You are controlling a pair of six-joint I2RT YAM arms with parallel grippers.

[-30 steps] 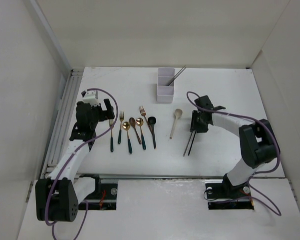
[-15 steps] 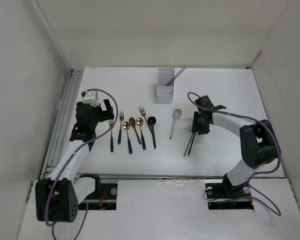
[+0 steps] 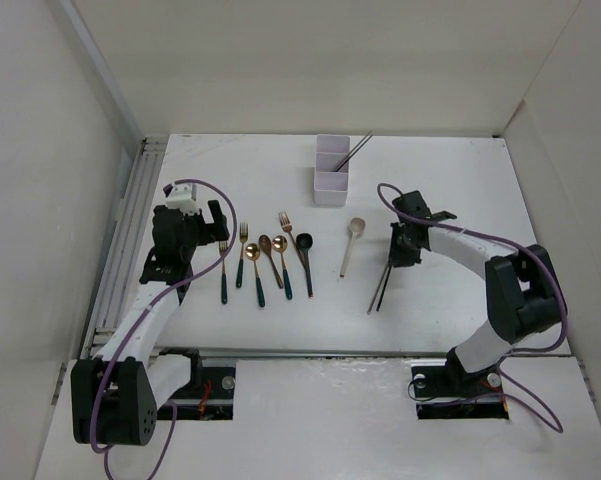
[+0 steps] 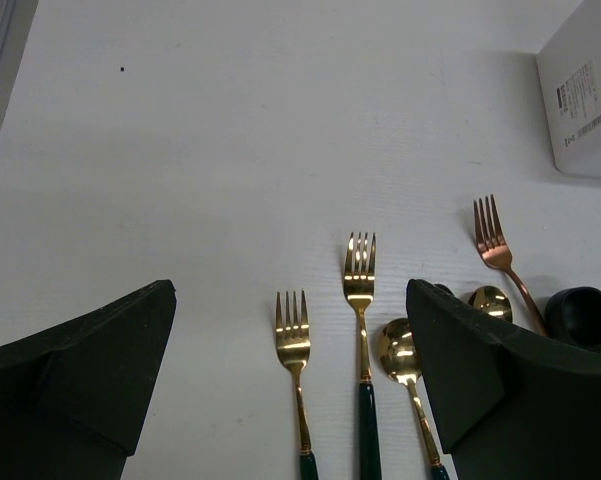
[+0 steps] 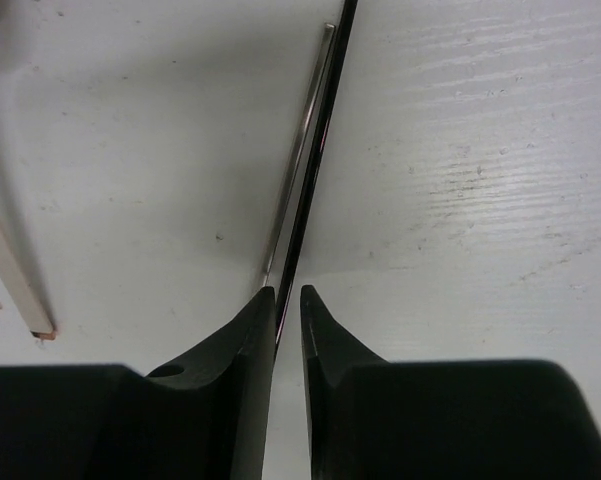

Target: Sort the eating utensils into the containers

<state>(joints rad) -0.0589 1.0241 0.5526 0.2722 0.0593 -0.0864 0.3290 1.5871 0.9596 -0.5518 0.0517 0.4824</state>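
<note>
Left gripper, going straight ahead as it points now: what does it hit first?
Probably the nearest gold fork, lying just ahead in the gap of the open left gripper. A second gold fork lies right of it. Height above the table is unclear.

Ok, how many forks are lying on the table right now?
3. The leftmost gold fork at the row's left end, a second gold fork beside it, and a copper fork further right among the spoons. Inside the white organizer I cannot fully see.
</note>
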